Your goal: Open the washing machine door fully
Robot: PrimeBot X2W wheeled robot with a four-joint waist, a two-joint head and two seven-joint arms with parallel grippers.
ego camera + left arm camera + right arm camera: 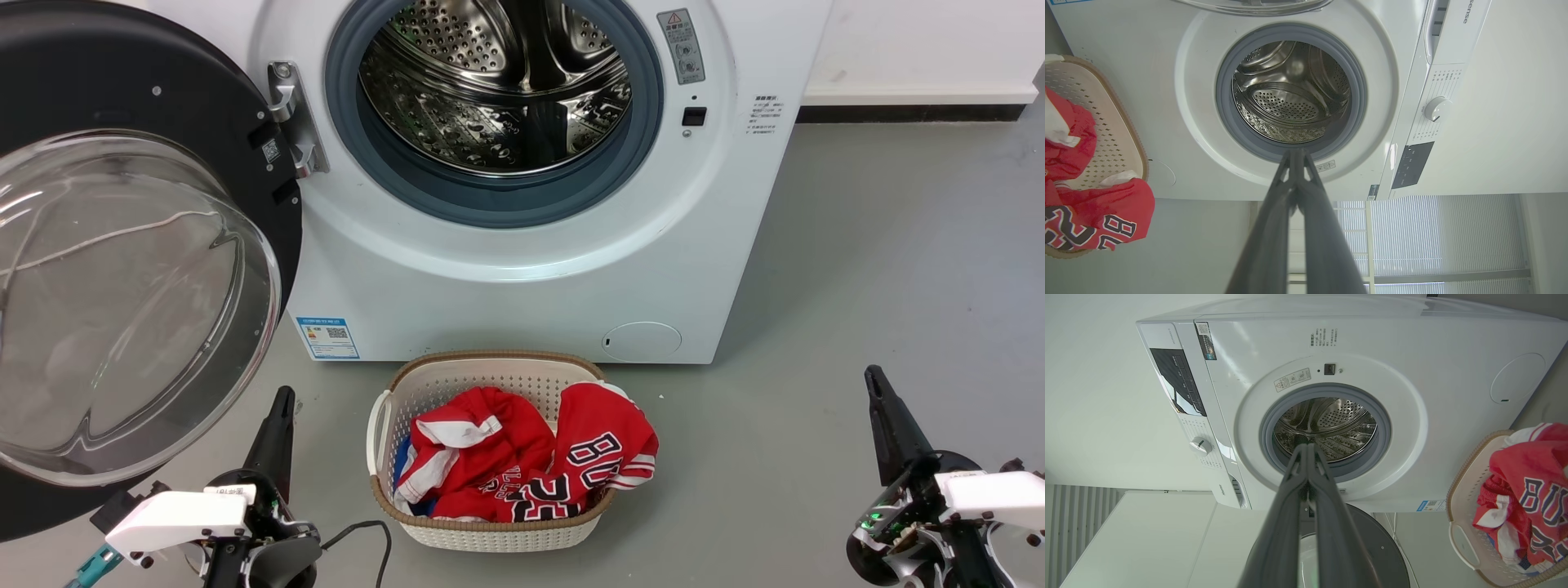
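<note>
The washing machine [522, 269] is a white front-loader whose steel drum [498, 82] lies exposed inside a grey gasket. Its washing machine door [122, 302], black with a clear bulging glass bowl, is swung far out to the left on a metal hinge [294, 118]. My left gripper [282, 400] is shut and empty, low on the floor side just right of the door's lower rim, apart from it. My right gripper [873, 377] is shut and empty at the lower right, far from the machine. Each wrist view shows its own shut fingers [1296, 157] [1304, 447] aimed at the drum [1290, 102] [1327, 426].
A beige laundry basket [457, 531] holding red jerseys [531, 457] stands on the grey floor directly before the machine, between my two arms. A black cable [359, 535] lies beside it. Open floor [898, 245] stretches to the right of the washer.
</note>
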